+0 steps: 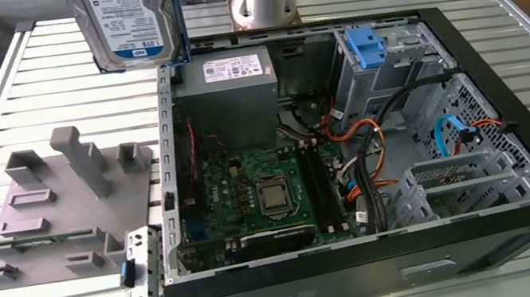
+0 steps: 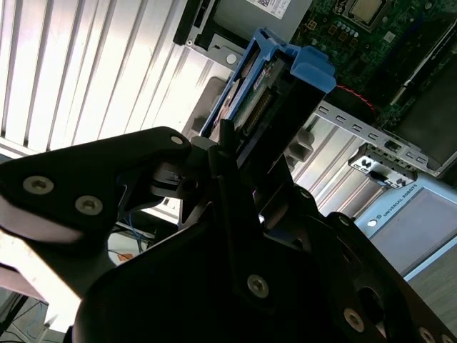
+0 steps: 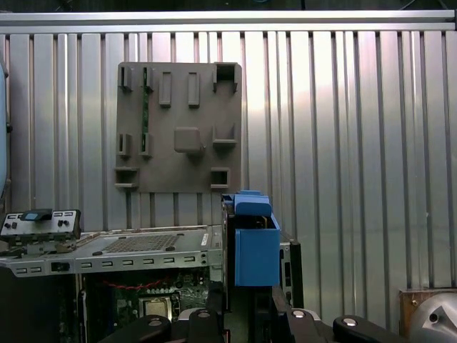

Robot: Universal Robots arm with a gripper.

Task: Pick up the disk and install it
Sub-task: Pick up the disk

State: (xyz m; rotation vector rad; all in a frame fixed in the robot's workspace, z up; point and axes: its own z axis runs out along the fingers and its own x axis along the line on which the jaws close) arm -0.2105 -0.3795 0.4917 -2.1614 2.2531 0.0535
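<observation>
Disk (image 1: 130,18) upright above computer case (image 1: 371,268), long axis vertical, fingers (image 2: 232,179) clamped on it

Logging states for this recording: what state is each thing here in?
Silver-metal disk in blue plastic bracket: gripped, held aloft on edge.
Black gripper: shut on the disk.
Black tower computer case: lying flat, side open.
Bare blue plastic clip: sitting in the grey metal drive cage.

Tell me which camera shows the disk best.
The exterior view: the disk faces the camera flat-on, so its white-and-blue label shows plainly. The second wrist view sees it edge-on, with the connector end and the blue bracket. The first wrist view shows mostly the bracket's blue end.
</observation>
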